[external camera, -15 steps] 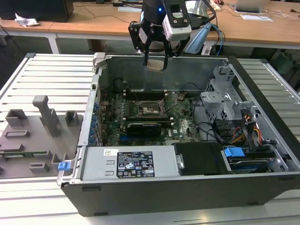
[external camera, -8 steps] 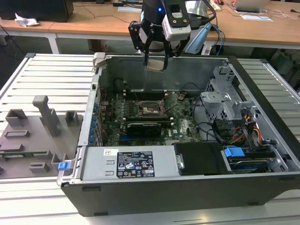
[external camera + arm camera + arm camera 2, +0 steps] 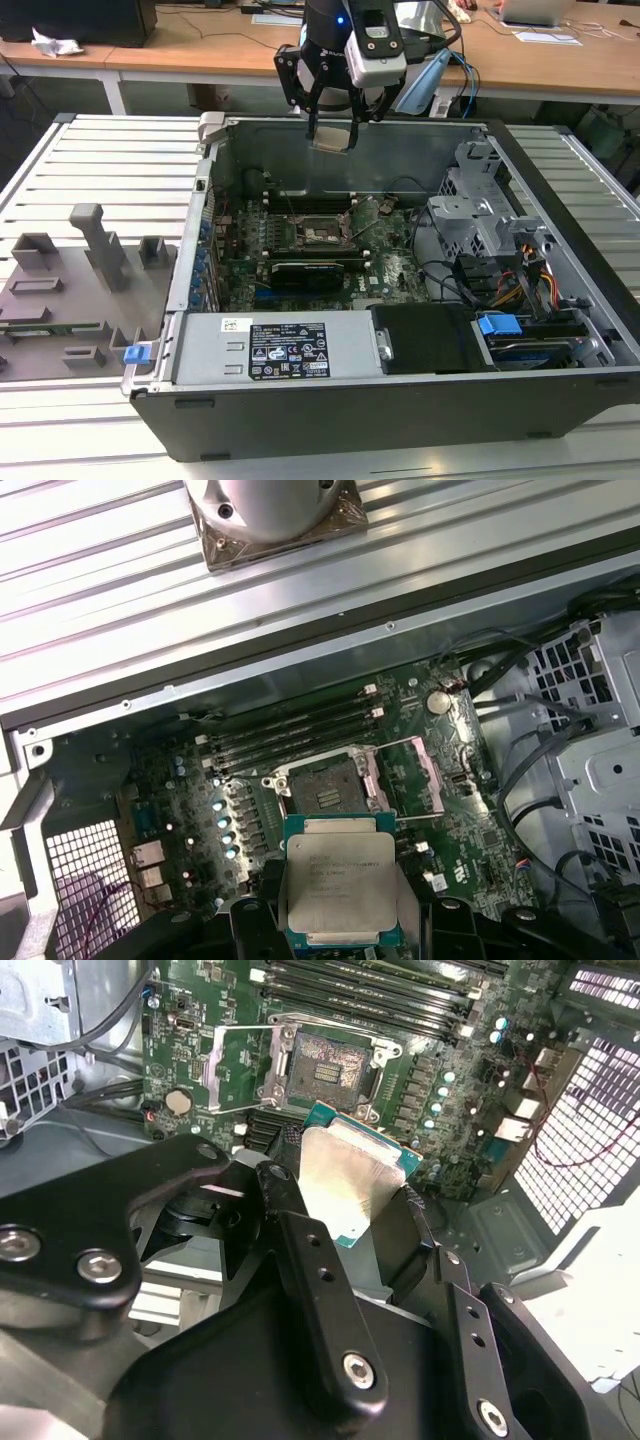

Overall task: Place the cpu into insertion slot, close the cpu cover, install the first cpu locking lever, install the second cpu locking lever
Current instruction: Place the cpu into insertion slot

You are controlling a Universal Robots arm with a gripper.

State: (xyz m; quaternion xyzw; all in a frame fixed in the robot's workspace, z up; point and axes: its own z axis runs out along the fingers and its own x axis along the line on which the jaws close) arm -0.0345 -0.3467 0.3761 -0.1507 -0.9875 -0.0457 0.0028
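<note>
**Exterior view.**
- Gripper [image 3: 333, 125]: hangs over the back wall of the open computer case [image 3: 400, 410], above and beyond the insertion slot [image 3: 322, 232]. The jaws pinch the cpu [image 3: 333, 138] by two opposite edges.
- Insertion slot: bare, with nothing seated in it.
- Surface: a ribbed metal counter [image 3: 110, 160] carries the case. Grey holder blocks [image 3: 90, 260] stand well apart from the insertion slot, toward the exterior view's left.
- Room: wooden desks [image 3: 200, 55] stand behind the case; it looks like a workshop or office.

**Second wrist view.**
- The cpu [image 3: 350, 1185] is gripped between the black fingers [image 3: 300, 1230], apart from the insertion slot [image 3: 325, 1065].
- The slot's contact field is exposed.
- The cpu cover [image 3: 232, 1065] is swung open and lies back just beside the slot.

**First wrist view.**
- The cpu [image 3: 338, 890] shows its metal face to the camera, clear of the insertion slot [image 3: 325, 790].
- The cpu cover [image 3: 408, 775] stands open beside the slot.
- The long memory slots [image 3: 290, 725] run along the slot's other side.

**Progress, as judged.**
- None of the four steps is complete.
- The cpu is in the air and not yet seated, and the cover is not closed.
- With the cover up, both locking levers are presumably unlatched, though they are too thin to trace.
</note>
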